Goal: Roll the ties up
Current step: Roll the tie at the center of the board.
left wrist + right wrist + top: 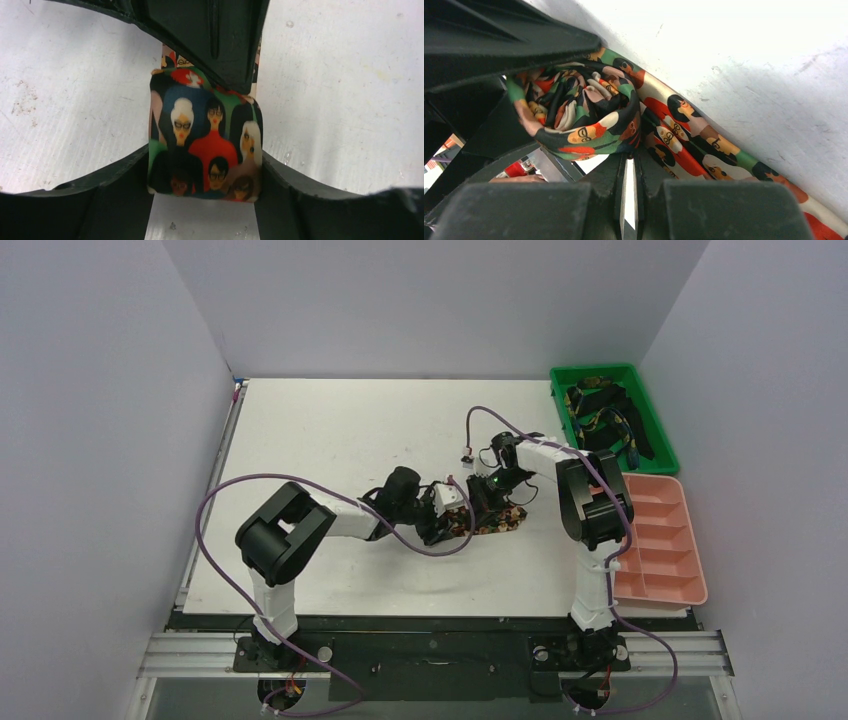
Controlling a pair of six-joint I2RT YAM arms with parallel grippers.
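Observation:
The tie with the red, orange and white faces print (503, 522) lies mid-table, rolled up at one end. In the left wrist view the roll (205, 145) sits between my left gripper's (205, 169) two fingers, which are opening at its sides. In the right wrist view the coiled end of the roll (574, 112) shows, with the loose tail (704, 145) running down to the right along the table. My right gripper (628, 157) is almost shut and pinches the fabric at the roll's lower edge. In the top view the left gripper (448, 515) and right gripper (487, 502) meet at the roll.
A green bin (590, 371) at the back right holds several dark patterned ties (603, 420). A pink compartment tray (662, 540) lies in front of it. Purple cables (215, 502) loop over both arms. Grey walls close in the table.

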